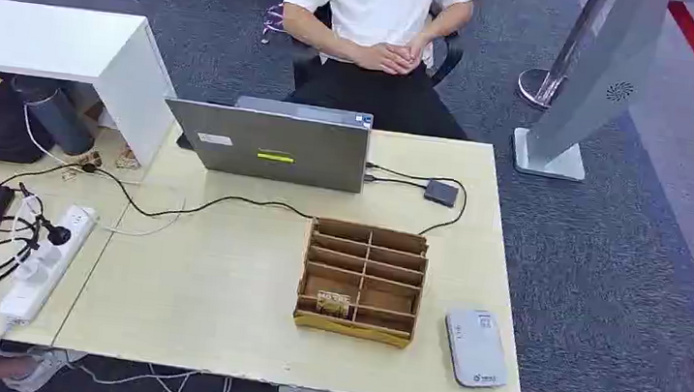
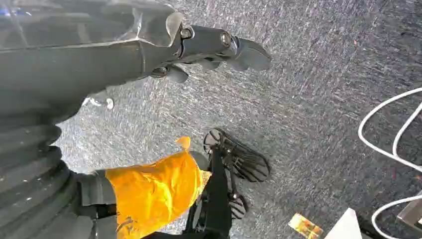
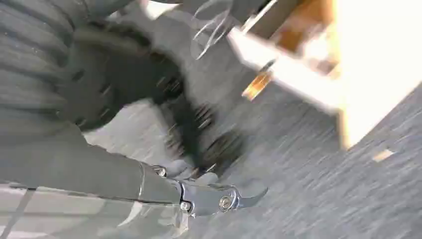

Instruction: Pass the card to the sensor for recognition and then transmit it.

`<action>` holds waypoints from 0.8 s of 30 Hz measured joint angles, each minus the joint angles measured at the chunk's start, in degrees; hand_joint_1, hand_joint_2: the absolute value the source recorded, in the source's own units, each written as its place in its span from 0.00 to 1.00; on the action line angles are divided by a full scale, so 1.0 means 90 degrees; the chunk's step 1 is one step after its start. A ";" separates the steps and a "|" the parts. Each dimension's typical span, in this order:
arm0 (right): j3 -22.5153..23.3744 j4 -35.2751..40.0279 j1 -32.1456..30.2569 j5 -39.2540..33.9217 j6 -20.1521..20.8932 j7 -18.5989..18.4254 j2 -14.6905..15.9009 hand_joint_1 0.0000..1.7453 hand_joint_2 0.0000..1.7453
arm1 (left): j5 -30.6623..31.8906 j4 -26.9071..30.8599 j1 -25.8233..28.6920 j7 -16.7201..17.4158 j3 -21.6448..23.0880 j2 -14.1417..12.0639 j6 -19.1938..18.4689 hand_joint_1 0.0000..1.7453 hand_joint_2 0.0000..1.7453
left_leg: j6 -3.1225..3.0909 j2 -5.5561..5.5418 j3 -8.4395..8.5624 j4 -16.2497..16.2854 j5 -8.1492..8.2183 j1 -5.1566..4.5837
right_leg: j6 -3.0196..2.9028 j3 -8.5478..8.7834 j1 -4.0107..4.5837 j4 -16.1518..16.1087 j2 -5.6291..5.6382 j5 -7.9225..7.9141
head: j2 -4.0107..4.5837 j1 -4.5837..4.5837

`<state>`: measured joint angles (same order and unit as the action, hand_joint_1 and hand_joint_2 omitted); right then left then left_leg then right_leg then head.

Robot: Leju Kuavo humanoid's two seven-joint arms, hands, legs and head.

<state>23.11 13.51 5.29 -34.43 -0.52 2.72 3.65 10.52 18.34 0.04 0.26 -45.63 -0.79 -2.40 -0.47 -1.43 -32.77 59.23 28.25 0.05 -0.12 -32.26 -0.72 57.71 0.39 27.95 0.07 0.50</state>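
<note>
A small patterned card [image 1: 333, 304] stands in the front compartment of the wooden divider box [image 1: 366, 256] on the light table [image 1: 215, 299]. To the right of the box, near the table's front right corner, lies the flat grey sensor [image 1: 475, 347]. My left hand [image 2: 219, 50] hangs over the grey carpet with its fingers apart and nothing in it. My right hand [image 3: 214, 196] also hangs low beside the table's edge, blurred, and it holds nothing.
A grey laptop [image 1: 271, 144] stands at the table's back, cabled to a small dark adapter [image 1: 440, 192]. Behind it a person [image 1: 381, 24] sits with folded hands. A power strip [image 1: 49, 262] and cables lie at the left. A loose card [image 2: 304, 226] lies on the floor.
</note>
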 joint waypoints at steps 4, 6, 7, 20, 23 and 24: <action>0.0330 0.0467 0.0503 0.0105 0.0840 0.1344 -0.0015 0.00 1.00 | 0.0265 0.0002 -0.0018 0.0117 -0.0256 0.0041 0.0005 0.00 1.00 | -0.0004 0.0030 0.0002 0.0000 -0.0005 -0.0001 | 0.0004 -0.0002 0.0000 0.0001 0.0029 -0.0014 | 0.0000 0.0000; 0.0374 0.1009 0.0765 0.0589 0.0702 0.1826 -0.0044 0.00 1.00 | 0.0440 0.0095 -0.0016 0.0194 -0.0392 0.0151 0.0046 0.00 1.00 | -0.0010 0.0030 0.0008 0.0002 -0.0013 -0.0004 | 0.0013 -0.0005 -0.0003 0.0001 0.0034 -0.0020 | 0.0000 0.0002; 0.0430 0.1281 0.0873 0.0759 0.0621 0.1769 -0.0071 0.00 1.00 | 0.0510 0.0148 -0.0016 0.0238 -0.0462 0.0199 0.0056 0.00 1.00 | -0.0010 0.0027 0.0009 0.0002 -0.0014 -0.0004 | 0.0015 -0.0003 -0.0003 0.0001 0.0032 -0.0021 | 0.0000 -0.0002; 0.0477 0.5412 0.0757 0.2159 0.1750 0.1333 -0.1088 0.00 1.00 | 0.1755 0.1160 0.0085 0.0374 -0.1419 0.0943 -0.0458 0.00 1.00 | -0.0008 0.0010 0.0000 0.0003 -0.0013 -0.0001 | 0.0013 -0.0010 -0.0002 0.0004 0.0019 -0.0018 | 0.0000 0.0000; 0.0099 0.6459 0.0539 0.2575 0.1794 0.1644 -0.1210 0.00 1.00 | 0.2125 0.1555 0.0114 0.0447 -0.1752 0.1195 -0.0678 0.00 1.00 | -0.0009 0.0010 -0.0003 0.0002 -0.0013 -0.0002 | 0.0013 -0.0011 -0.0002 0.0004 0.0019 -0.0018 | 0.0000 0.0000; -0.0023 0.6723 0.0500 0.2640 0.1791 0.1685 -0.1236 0.00 1.00 | 0.2178 0.1664 0.0113 0.0459 -0.1835 0.1258 -0.0709 0.00 1.00 | -0.0008 0.0014 -0.0002 0.0002 -0.0013 -0.0002 | 0.0013 -0.0011 -0.0002 0.0004 0.0020 -0.0018 | 0.0000 0.0000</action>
<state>22.90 74.02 9.78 -10.66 15.61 17.88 -7.48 30.12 33.31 1.06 4.39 -62.14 10.54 -8.79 -0.54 -1.30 -32.79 59.25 28.13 0.03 0.00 -32.36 -0.74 57.74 0.57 27.79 0.07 0.50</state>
